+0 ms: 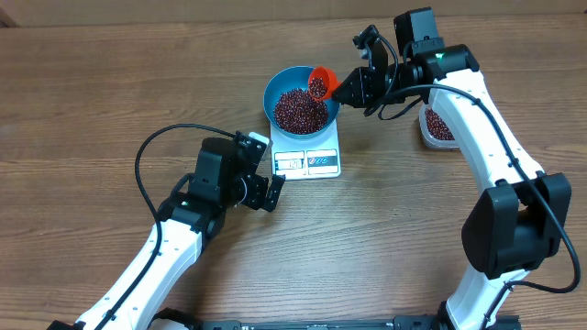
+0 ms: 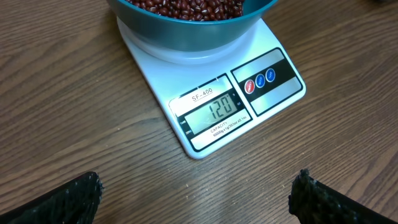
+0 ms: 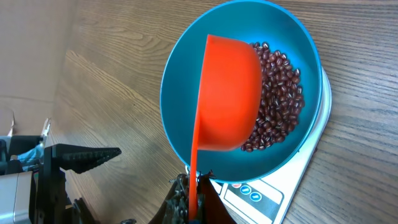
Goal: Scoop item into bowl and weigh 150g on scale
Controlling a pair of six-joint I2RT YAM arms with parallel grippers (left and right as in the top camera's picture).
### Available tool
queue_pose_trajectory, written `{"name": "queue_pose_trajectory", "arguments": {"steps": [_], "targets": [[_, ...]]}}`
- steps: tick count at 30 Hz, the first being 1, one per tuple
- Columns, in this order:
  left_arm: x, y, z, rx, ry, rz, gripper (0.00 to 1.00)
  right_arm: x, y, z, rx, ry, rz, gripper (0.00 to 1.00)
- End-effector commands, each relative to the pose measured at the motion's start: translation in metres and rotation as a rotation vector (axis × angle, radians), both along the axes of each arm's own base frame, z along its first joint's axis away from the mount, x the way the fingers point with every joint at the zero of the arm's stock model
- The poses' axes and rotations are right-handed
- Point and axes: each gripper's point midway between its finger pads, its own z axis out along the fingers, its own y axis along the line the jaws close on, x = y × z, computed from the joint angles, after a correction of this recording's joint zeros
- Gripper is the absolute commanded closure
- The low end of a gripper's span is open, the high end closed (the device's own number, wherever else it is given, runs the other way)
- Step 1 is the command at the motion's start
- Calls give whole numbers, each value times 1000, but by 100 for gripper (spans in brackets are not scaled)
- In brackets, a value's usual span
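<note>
The blue bowl (image 1: 275, 89) stands on the white scale (image 1: 308, 162) with a heap of dark red-brown beans (image 1: 301, 111) in it. My right gripper (image 1: 353, 87) is shut on the handle of an orange scoop (image 1: 320, 82). The scoop is tipped over the bowl's right rim, with some beans showing in it. In the right wrist view the scoop's back (image 3: 227, 93) covers part of the beans (image 3: 280, 99) in the bowl (image 3: 177, 93). My left gripper (image 2: 199, 202) hangs open over bare wood in front of the scale (image 2: 211, 93), whose display reads 120.
A clear plastic tub (image 1: 438, 126) holding more beans sits right of the scale, partly under my right arm. My left arm's black cable loops over the wood at the left (image 1: 142, 160).
</note>
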Motion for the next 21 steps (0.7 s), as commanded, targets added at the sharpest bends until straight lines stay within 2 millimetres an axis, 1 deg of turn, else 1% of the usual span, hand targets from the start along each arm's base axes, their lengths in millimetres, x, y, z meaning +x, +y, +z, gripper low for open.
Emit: {"name": "queue_pose_trajectory", "arguments": {"steps": [1,21], "targets": [[0,0,-3,0,8,10,0,3,4,22,23,-54,15,96],[0,0,-3,0,8,10,0,1,3,21,21,-44,16,96]]}}
